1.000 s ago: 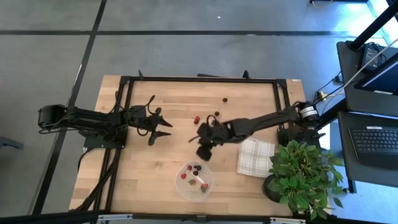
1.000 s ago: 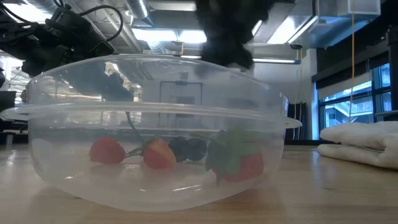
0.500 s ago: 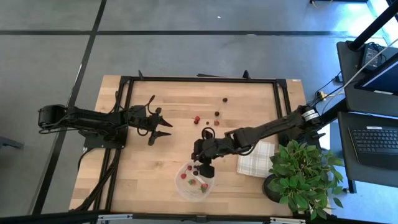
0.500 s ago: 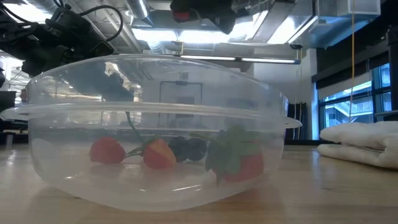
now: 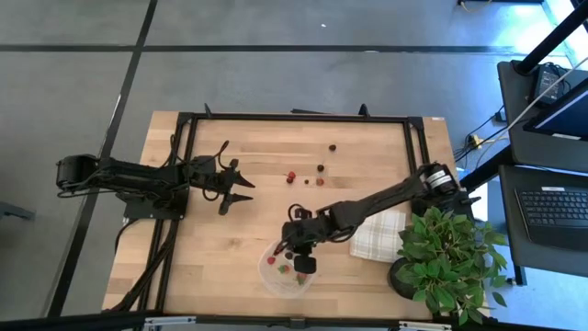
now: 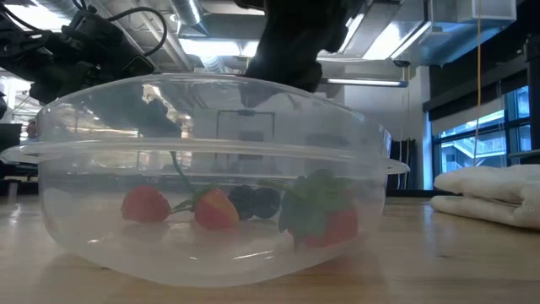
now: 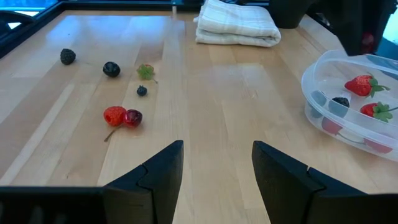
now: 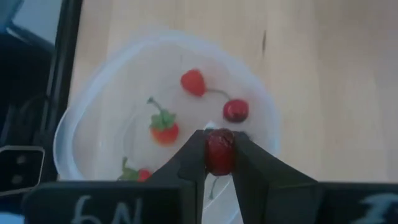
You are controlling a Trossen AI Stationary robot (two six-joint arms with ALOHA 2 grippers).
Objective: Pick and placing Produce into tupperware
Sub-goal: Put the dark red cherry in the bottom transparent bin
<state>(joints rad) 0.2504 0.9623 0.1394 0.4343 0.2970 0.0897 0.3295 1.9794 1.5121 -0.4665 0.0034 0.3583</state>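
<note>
Produce: red berry (image 8: 219,151) pinched between right gripper (image 8: 219,163) jaws, directly above tupperware (image 8: 87,106), ready for dropping; left gripper (image 7: 217,163) spread, idle.

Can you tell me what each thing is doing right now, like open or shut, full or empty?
right gripper: shut on a red berry, above the tupperware.
left gripper: open, holding nothing, waiting at the table's left.
tupperware: lidless, upright, several berries inside.
loose berries: lying on the table, not yet picked.
checked cloth: folded, flat on the table.
</note>
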